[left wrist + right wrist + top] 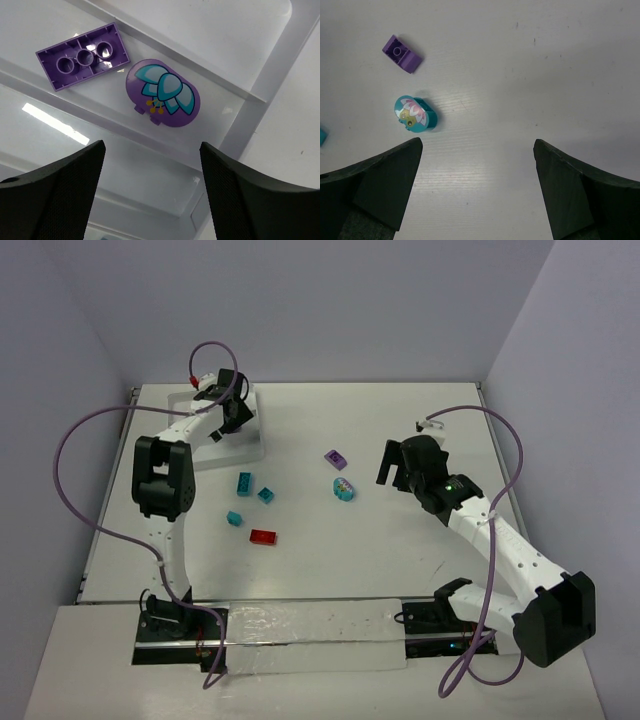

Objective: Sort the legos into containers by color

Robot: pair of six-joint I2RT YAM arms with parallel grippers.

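Both point downward: left tool (151, 146) over tray (248, 448) (right tool (478, 144) over table (400, 560)).

The left arm (172, 540) reaches from its near-left base to the far left, the left gripper (150, 150) pointing down, jaws spread wide and empty. The right arm (505, 545) stretches from the near right toward the middle, and the right gripper (477, 145) likewise has its jaws apart, holding nothing.

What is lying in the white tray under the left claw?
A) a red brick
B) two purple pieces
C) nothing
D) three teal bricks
B: the left wrist view shows a purple brick and a rounded purple piece lying in the white tray.
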